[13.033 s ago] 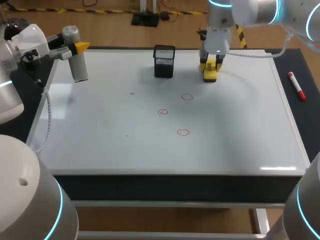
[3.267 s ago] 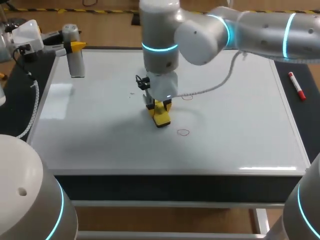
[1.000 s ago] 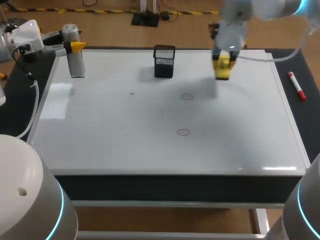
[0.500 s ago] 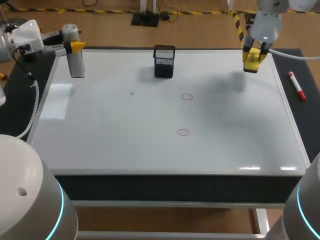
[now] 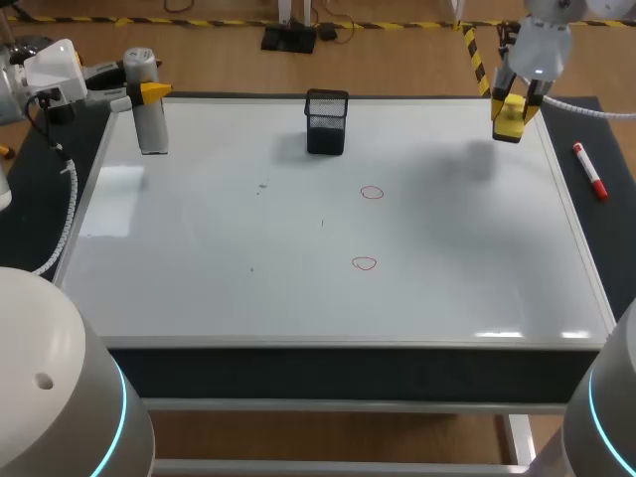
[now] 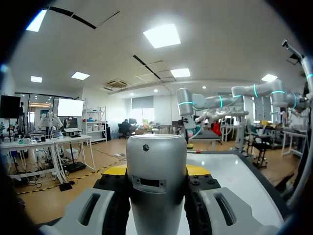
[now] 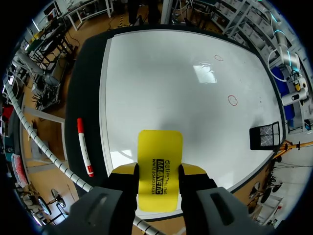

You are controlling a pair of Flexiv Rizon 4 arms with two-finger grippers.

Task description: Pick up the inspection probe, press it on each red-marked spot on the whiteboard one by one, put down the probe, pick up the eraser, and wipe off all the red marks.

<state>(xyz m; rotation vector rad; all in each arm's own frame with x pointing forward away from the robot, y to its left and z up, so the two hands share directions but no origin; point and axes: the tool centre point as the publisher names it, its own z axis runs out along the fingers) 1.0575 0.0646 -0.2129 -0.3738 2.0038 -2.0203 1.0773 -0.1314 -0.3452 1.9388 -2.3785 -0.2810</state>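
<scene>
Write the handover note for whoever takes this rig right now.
Left end effector: shut on the probe, upright at the far left corner of the whiteboard.
Right end effector: shut on the eraser, above the far right corner.
Done: eraser picked up.
Left: probe not put down; two red marks to wipe mid-board, the far mark and the near mark.

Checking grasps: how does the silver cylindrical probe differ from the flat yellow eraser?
The silver cylindrical probe is round and stands upright; the flat yellow eraser is a thin slab. The probe is at the whiteboard's far left corner, the eraser over its far right corner. Shared: each is clamped, by the left gripper and right gripper, away from the red marks.
</scene>
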